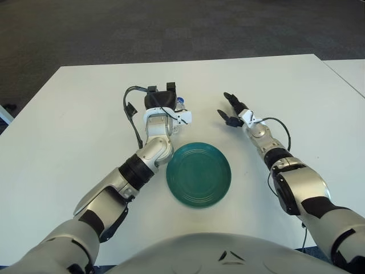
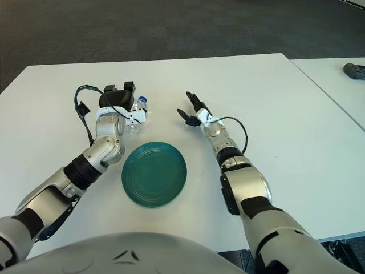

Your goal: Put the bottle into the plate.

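The left hand (image 2: 117, 103) is beside the small clear bottle (image 2: 137, 114), just past the far edge of the green plate (image 2: 154, 174). The bottle is not in the plate. The right hand (image 2: 194, 111) is off to the right, fingers spread, holding nothing, above the white table (image 2: 285, 103)

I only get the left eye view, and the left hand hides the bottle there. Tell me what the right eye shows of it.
Observer: In the right eye view, the bottle shows its clear body below the blue cap, beside the left hand, with a white wrist bracket across it.
Operator: Check it against the plate.
Observer: The bottle's base sits apart from the far rim of the plate, not over it.
Operator: Report anything past my right edge.
Observer: A dark object lies on the neighbouring table, well to the right of the right hand.
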Action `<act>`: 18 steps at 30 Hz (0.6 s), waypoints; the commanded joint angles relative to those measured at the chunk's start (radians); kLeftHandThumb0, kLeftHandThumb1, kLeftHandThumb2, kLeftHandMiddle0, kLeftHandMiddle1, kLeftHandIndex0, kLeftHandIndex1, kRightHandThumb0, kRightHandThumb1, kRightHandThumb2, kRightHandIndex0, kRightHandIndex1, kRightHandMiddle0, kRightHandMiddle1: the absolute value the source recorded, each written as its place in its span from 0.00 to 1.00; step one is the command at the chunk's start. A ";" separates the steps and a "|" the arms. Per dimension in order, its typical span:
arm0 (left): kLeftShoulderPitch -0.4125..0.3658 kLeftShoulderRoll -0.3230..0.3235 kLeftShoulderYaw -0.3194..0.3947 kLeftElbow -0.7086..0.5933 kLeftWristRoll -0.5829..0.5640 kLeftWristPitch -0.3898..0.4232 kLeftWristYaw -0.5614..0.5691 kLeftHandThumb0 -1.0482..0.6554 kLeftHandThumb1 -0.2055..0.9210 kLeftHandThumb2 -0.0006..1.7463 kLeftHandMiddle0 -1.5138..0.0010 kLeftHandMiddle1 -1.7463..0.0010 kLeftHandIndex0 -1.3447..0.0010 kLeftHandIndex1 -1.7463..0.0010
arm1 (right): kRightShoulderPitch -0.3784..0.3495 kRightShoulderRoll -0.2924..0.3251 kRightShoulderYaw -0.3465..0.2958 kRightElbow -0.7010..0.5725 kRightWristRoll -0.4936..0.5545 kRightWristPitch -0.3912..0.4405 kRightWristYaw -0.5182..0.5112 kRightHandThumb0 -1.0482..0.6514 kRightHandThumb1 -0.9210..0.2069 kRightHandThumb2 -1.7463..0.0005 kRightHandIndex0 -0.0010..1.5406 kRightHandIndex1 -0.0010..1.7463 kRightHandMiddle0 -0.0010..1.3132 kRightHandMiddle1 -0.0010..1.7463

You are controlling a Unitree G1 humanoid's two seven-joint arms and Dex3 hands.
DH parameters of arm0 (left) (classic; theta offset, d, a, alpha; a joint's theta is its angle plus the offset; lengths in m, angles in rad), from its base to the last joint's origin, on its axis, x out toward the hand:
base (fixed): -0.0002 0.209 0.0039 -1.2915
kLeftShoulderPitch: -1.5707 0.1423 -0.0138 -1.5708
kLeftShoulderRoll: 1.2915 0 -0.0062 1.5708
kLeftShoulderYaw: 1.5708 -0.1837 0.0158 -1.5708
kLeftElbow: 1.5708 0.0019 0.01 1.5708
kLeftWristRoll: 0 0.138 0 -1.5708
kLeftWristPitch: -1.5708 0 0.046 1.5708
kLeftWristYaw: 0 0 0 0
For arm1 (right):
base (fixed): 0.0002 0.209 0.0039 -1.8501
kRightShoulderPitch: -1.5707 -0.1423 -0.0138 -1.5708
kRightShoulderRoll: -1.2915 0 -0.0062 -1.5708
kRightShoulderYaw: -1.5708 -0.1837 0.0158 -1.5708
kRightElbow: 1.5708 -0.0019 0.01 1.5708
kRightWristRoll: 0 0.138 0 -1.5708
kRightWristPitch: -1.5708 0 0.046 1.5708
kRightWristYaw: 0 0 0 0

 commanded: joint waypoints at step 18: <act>0.019 -0.065 0.062 0.099 -0.043 -0.054 0.089 0.00 1.00 0.35 0.91 0.64 1.00 0.50 | 0.104 -0.101 -0.092 -0.019 0.085 -0.019 0.035 0.13 0.00 0.78 0.17 0.02 0.00 0.23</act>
